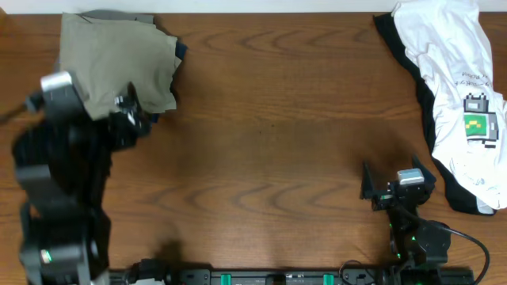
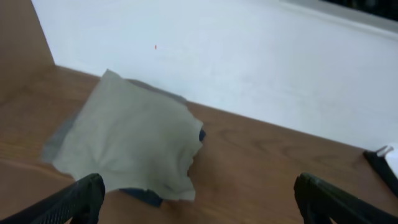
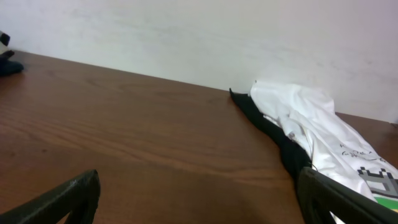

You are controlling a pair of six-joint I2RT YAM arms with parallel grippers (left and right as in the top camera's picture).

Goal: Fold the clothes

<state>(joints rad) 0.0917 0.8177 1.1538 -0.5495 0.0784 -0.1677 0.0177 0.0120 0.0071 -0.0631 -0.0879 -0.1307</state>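
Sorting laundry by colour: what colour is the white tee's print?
The print is green with black and grey, clearest in the overhead view.

White tee (image 1: 455, 63) cropped rightward, navy piece (image 2: 143, 196) (mostly) under shorts (image 2: 130, 143)

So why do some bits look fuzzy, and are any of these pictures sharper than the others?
Overhead: the left arm is blurred, the white tee crisp. Left wrist: whole view soft, khaki shorts hazy, wall washed out. Right wrist: near fingers blurry, table sharper.
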